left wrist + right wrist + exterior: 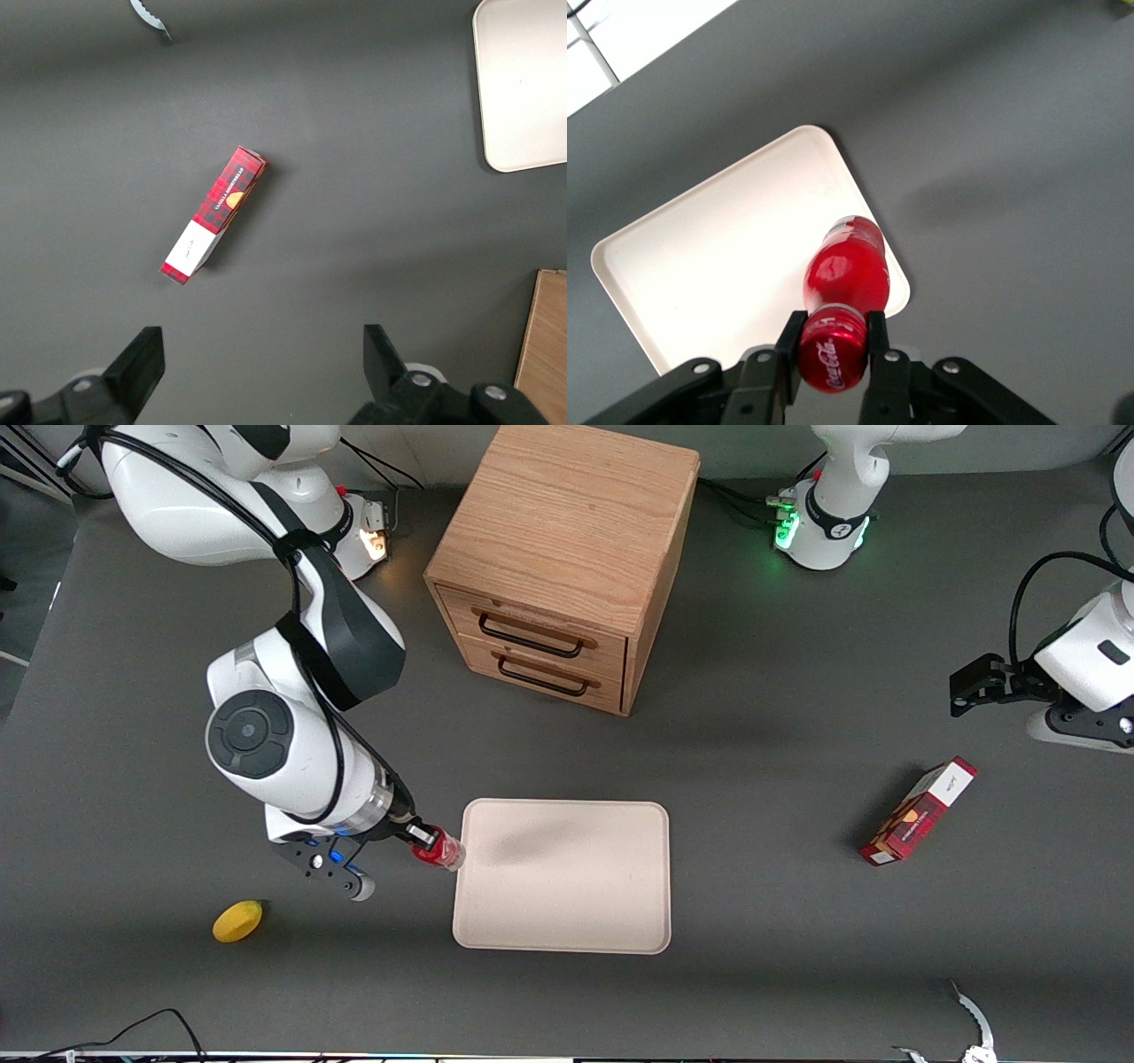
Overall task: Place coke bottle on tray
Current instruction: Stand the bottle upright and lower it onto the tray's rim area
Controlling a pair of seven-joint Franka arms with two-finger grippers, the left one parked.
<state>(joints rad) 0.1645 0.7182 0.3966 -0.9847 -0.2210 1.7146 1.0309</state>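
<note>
My right gripper (425,838) is shut on the red cap of the coke bottle (440,849) and holds it in the air at the edge of the cream-white tray (567,886) that is toward the working arm's end. In the right wrist view the bottle (846,274) hangs from the gripper (833,341), its clear base over the tray's corner (726,266). One black finger (790,335) presses each side of the cap. A corner of the tray also shows in the left wrist view (523,88).
A wooden two-drawer cabinet (558,567) stands farther from the front camera than the tray. A yellow lemon (237,920) lies near the working arm. A red-and-white carton (919,811) lies toward the parked arm's end, and shows in the left wrist view (213,215).
</note>
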